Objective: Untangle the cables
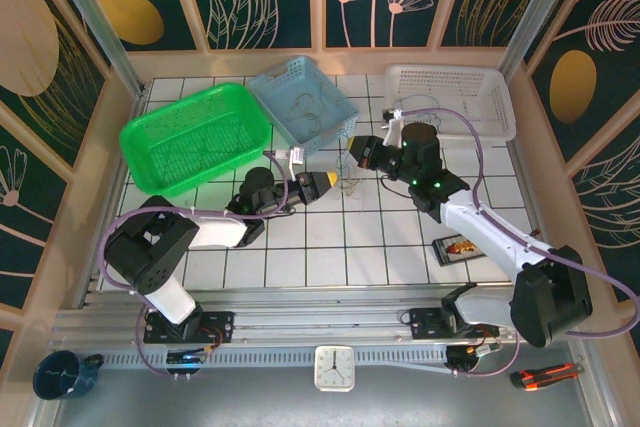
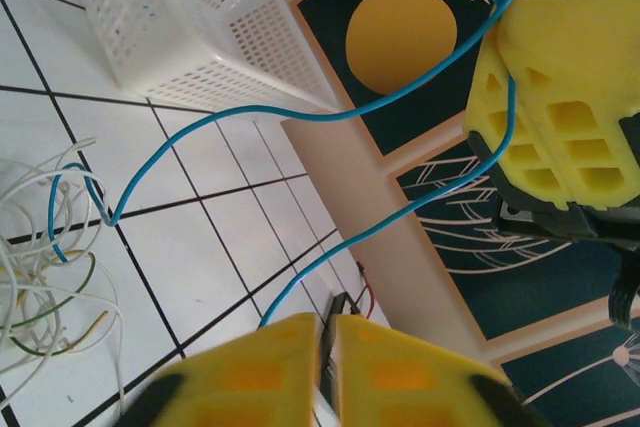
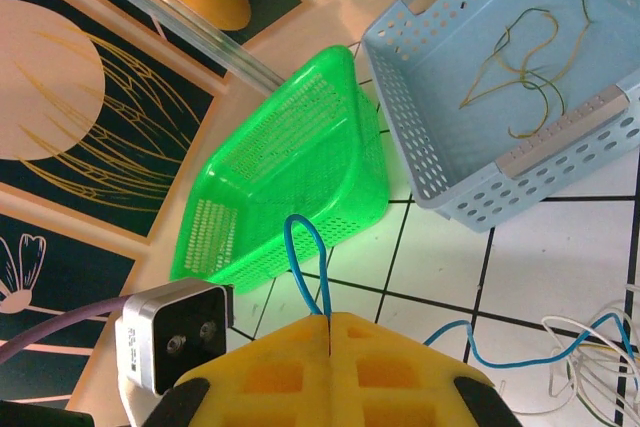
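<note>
Left gripper [image 2: 326, 321] closing near blue cable [image 2: 260, 110]; right gripper [image 3: 328, 320] pinching same strand. Step, likely: freeing it from clump [image 2: 38, 282]. Next: open right gripper.

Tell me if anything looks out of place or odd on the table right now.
Only a flat dark packet with orange print, lying askew on the tiles beside the right arm; it has nothing to do with the cables. The blue cable pinched in the right end effector looks normal.
</note>
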You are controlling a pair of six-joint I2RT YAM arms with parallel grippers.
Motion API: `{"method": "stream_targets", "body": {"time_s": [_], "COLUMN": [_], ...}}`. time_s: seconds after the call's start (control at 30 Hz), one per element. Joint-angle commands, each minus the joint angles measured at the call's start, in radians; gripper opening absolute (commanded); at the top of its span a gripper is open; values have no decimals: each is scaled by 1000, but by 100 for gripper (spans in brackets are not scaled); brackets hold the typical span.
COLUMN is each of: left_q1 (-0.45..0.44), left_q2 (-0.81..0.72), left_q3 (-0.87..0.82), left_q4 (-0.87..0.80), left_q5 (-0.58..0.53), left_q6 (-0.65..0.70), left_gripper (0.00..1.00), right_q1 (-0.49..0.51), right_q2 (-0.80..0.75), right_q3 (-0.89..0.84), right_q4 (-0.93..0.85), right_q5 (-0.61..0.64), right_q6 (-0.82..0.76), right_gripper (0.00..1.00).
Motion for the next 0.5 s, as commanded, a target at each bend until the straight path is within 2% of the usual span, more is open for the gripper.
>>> {"method": "stream_targets", "body": {"time_s": [0.0,0.07,0.1,0.17,0.23,0.33,0.47], "left_q1": [-6,-6,-6,-6,-6,-5,-6], "left_q2": [-2,-12,-17,-29,-35,-28,-8], "left_q3": [-4,-4,-4,-7,-14,-24,-40], "left_q4": [55,42,33,12,-2,1,28], "left_q5": [17,12,7,-7,-18,-23,-29], "left_q6": [5,12,20,31,43,39,23], "left_gripper": [0,2,9,40,53,62,67], "right_q1": [2,-1,-2,-5,-5,-8,-9], "right_q2": [13,15,13,13,10,9,8], "right_q3": [-27,-32,-33,-35,-34,-29,-26], "right_q4": [45,47,49,50,50,50,53], "right_q5": [18,18,17,15,13,9,2], "right_q6": [3,6,6,8,9,10,15], "right_gripper": [0,0,0,0,0,0,0]}}
